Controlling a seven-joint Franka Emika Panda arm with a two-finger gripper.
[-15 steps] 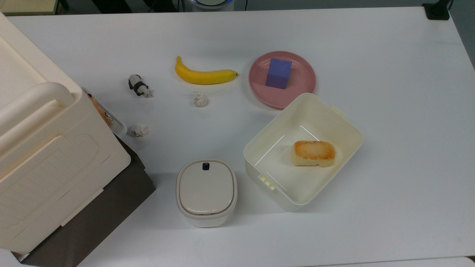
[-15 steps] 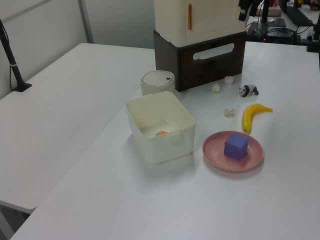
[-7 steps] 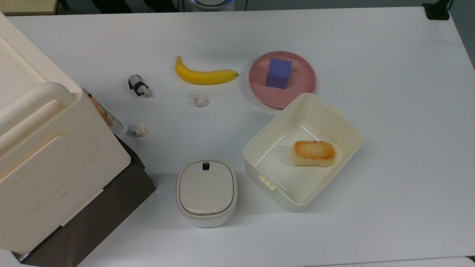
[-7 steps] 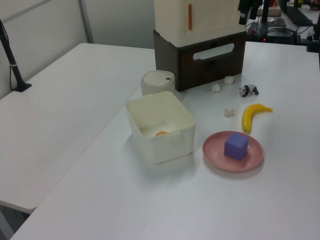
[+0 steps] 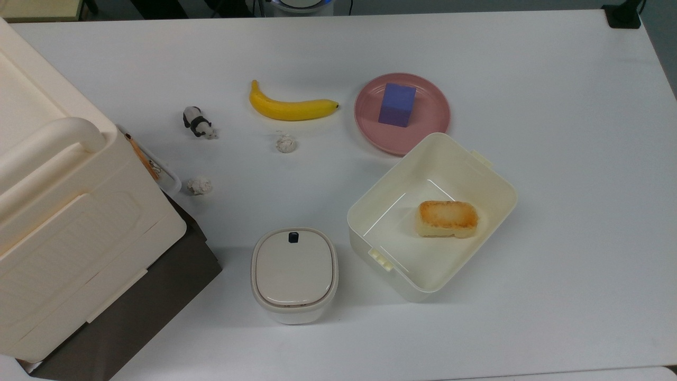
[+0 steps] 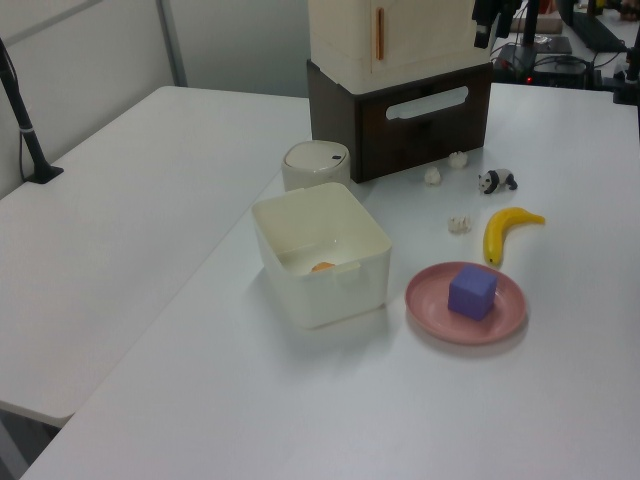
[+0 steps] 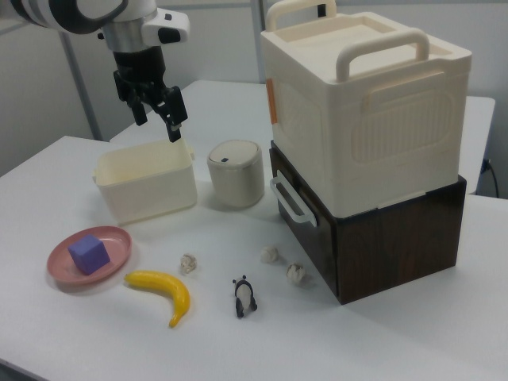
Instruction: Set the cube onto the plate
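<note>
The blue-purple cube (image 5: pixel 396 105) rests flat on the round pink plate (image 5: pixel 431 114), a little off its centre, with nothing touching it. The left view shows the cube (image 6: pixel 472 292) on the plate (image 6: pixel 430 300) to the right of the cream tub. In the right view the cube (image 7: pixel 87 253) and plate (image 7: pixel 116 238) lie at the lower left. My gripper (image 7: pixel 159 125) hangs high over the table, well away from the plate, open with nothing between its black fingers. Its dark tip (image 6: pixel 487 28) shows at the left view's top edge.
An open cream tub (image 5: pixel 370 211) holding a golden-brown bread piece (image 5: pixel 447 218) sits just beside the plate. A banana (image 5: pixel 291 107), a toy panda (image 5: pixel 198 123), three crumpled paper balls (image 5: pixel 285 143), a lidded bin (image 5: pixel 294 272) and a large cream box on a dark stand (image 5: pixel 63 222) are nearby.
The gripper's tip at the left view's top edge has shifted slightly. The cube, the plate and everything else on the table have stayed put.
</note>
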